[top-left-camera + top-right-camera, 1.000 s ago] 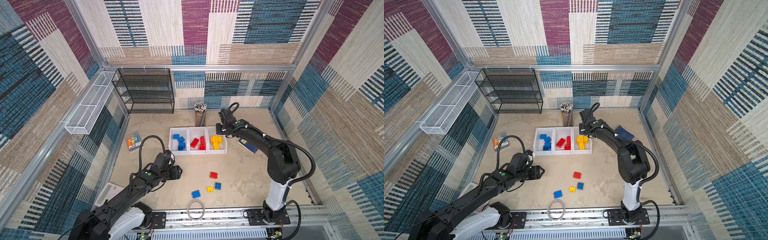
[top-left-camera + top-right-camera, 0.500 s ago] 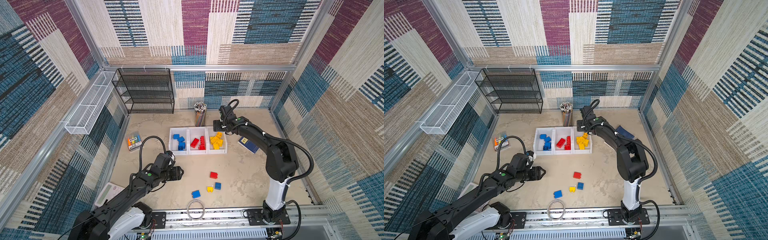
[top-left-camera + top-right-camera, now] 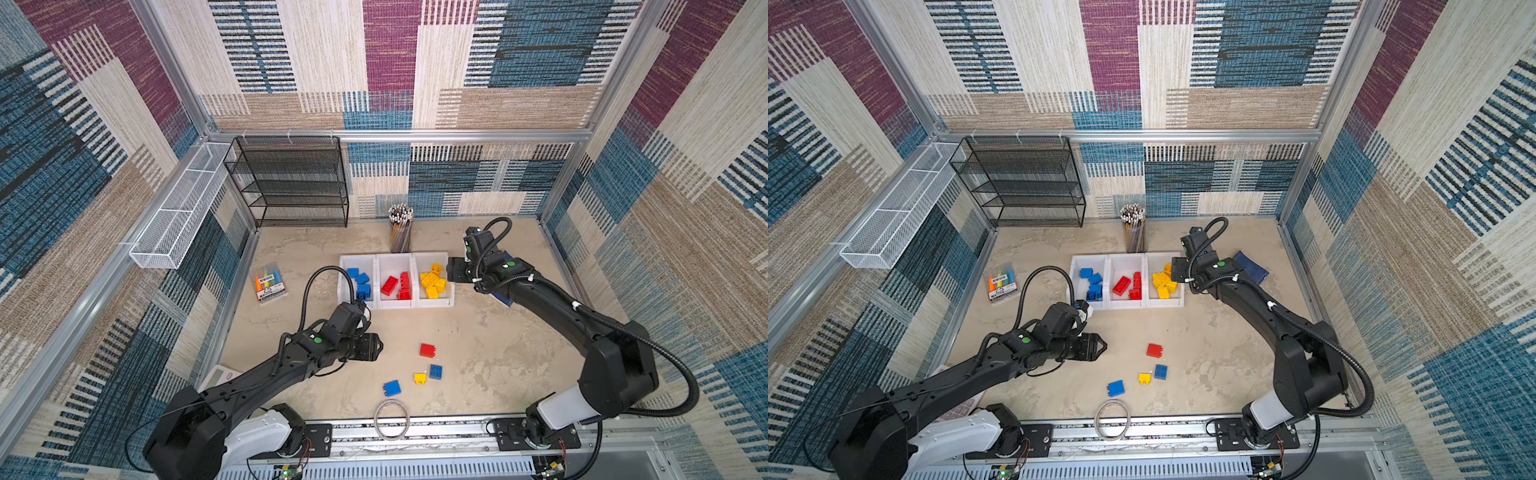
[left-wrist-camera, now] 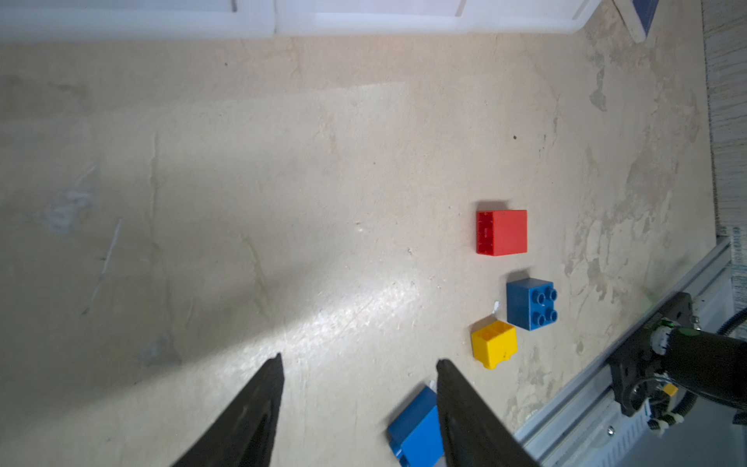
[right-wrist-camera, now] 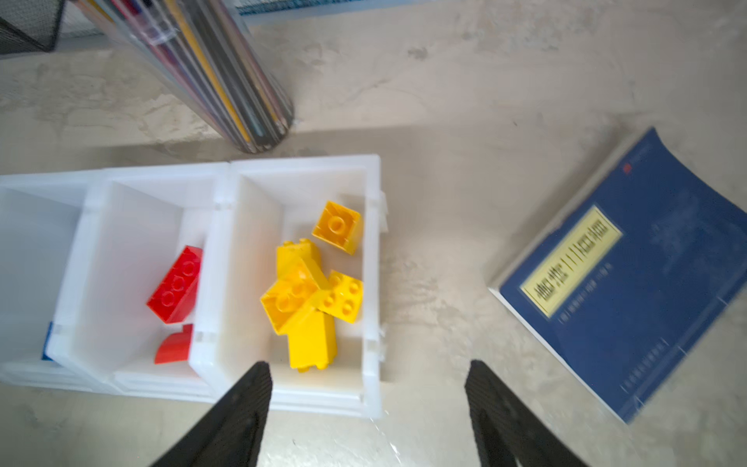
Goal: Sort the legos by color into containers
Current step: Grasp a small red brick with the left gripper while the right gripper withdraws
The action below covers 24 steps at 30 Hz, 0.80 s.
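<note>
- Table (image 3: 490,332), band between the containers and the loose bricks: bare, open passage from left to right.
- Containers (image 3: 395,305): three white bins touching in a row, centre-far. The walls bar low sideways travel; the tops are open from above.
- Pencil cup (image 3: 401,235): upright, just behind the row; blocks the far-side approach.
- Blue book (image 3: 1252,268): flat, right of the bins, partly under the right arm (image 3: 552,307).
- Loose legos (image 3: 427,350): four, near-centre, with narrow gaps between them.
- Cable ring (image 3: 390,419): flat at the near edge.
- Highlighter pack (image 3: 270,284): left, well apart from the bins.
</note>
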### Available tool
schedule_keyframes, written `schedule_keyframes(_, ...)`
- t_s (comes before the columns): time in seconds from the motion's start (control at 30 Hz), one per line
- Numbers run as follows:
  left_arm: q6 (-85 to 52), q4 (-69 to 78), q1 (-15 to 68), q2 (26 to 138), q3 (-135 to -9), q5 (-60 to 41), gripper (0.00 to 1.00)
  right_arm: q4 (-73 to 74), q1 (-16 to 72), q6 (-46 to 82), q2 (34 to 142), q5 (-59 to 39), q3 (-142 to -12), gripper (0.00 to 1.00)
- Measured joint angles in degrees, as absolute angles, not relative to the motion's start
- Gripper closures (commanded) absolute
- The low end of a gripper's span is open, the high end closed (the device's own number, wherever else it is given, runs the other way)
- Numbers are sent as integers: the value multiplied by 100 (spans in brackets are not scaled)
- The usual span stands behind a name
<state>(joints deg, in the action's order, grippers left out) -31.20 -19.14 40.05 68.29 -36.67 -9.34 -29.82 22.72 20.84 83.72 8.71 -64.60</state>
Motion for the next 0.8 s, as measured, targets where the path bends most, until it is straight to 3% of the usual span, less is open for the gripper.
schedule_keyframes(0.3,-2930,-1820,4764,8344,-4825,-923,36,-2987,1861,2532,7057,943,-5081,20)
schedule_keyframes(0.8,-2676,-2740,5621,10595,-7002,-644,31,-3076,1802,2753,6331,943,-4425,19)
